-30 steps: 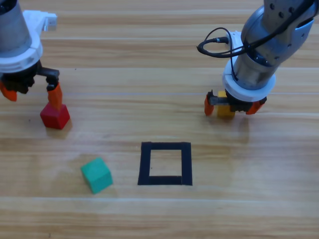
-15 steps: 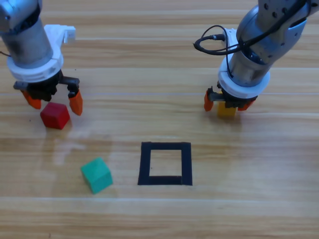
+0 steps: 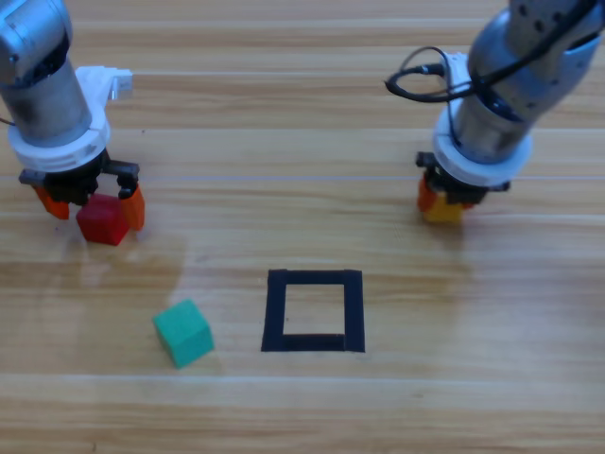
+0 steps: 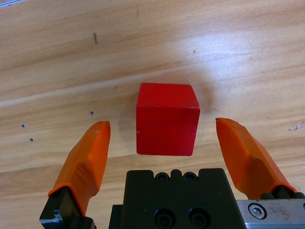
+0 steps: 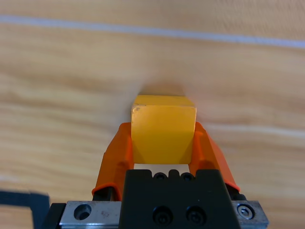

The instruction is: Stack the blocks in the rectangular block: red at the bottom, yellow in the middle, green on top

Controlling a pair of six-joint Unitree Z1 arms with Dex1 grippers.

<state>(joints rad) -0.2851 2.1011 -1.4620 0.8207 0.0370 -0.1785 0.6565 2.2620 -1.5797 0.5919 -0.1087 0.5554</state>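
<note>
The red cube point(image 3: 102, 222) point(image 4: 167, 119) rests on the table at the left, and my left gripper point(image 3: 90, 204) point(image 4: 164, 143) stands open around it, one jaw on each side with gaps showing. At the right, my right gripper point(image 3: 444, 197) point(image 5: 163, 143) is shut on the yellow cube point(image 3: 442, 210) point(image 5: 163, 128). The teal-green cube point(image 3: 183, 333) lies loose at the lower left, apart from both arms. The black tape square point(image 3: 314, 310) sits at lower centre with nothing inside it; a corner of it point(image 5: 19, 202) shows in the right wrist view.
Bare wooden table stretches between the two arms and around the tape square. A black cable point(image 3: 425, 85) loops off the right arm's wrist.
My left gripper swung right and came down so its jaws straddle the red cube. My right gripper's jaws closed in on the yellow cube.
</note>
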